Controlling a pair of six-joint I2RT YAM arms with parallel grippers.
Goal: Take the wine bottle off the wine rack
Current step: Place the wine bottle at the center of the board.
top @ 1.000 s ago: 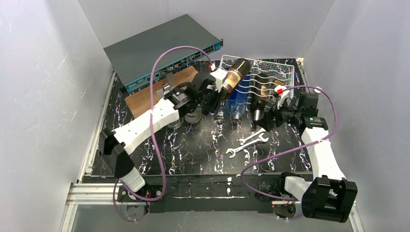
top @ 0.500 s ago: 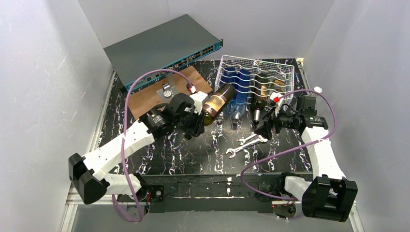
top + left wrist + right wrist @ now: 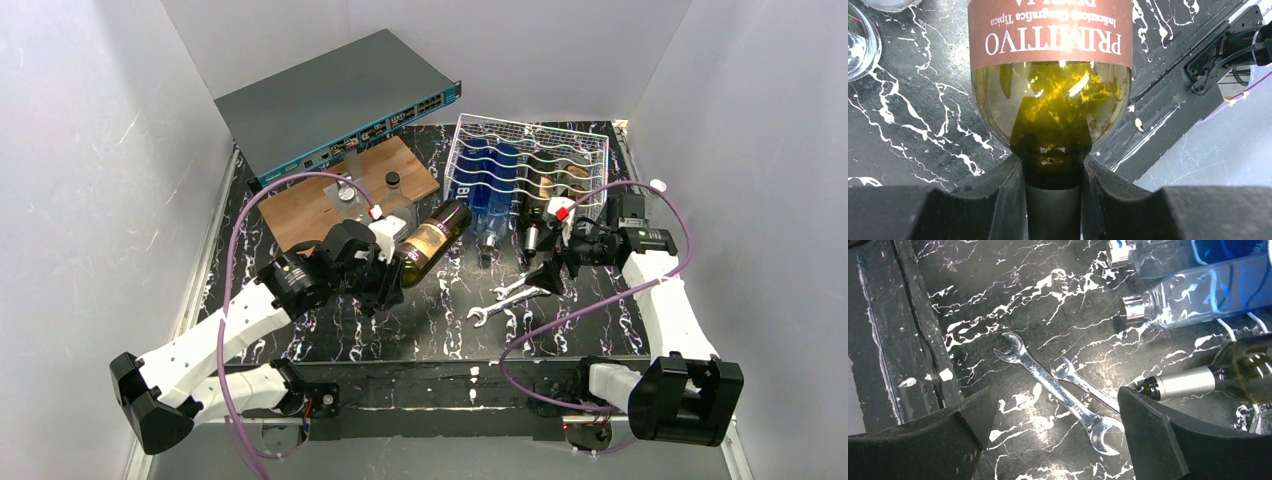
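Left wrist view: the left hand [image 3: 1053, 192] is clenched on the neck of the wine bottle [image 3: 1050, 115], one pad on each side just below the shoulder.
Wine bottle: clear of the wine rack [image 3: 530, 150] and tilted over the table [image 3: 420, 320] to the rack's left, with its base toward the rack. From above it is hard to tell whether it hangs free or brushes the marble.
Right hand [image 3: 1050, 440]: spread wide and grasping nothing. It hovers over the two wrenches [image 3: 1063, 390], beside the neck of a dark bottle [image 3: 1228, 375] that lies in the rack.
Step in hand: bringing the bottle to the right hand to pass it over, I judge. The grip on the neck should be firm, because the heavy body sits far from the pads and could swing. Release only once the right hand holds the bottle so it does not fall.
Edges: the wooden board [image 3: 300, 212] with small jars [image 3: 347, 192] sits just behind the left hand. The rack's front corner and a blue bottle [image 3: 490, 195] are near the bottle's base.
Open room: the stretch of table between the left hand and the wrenches, toward the near edge, looks clear.
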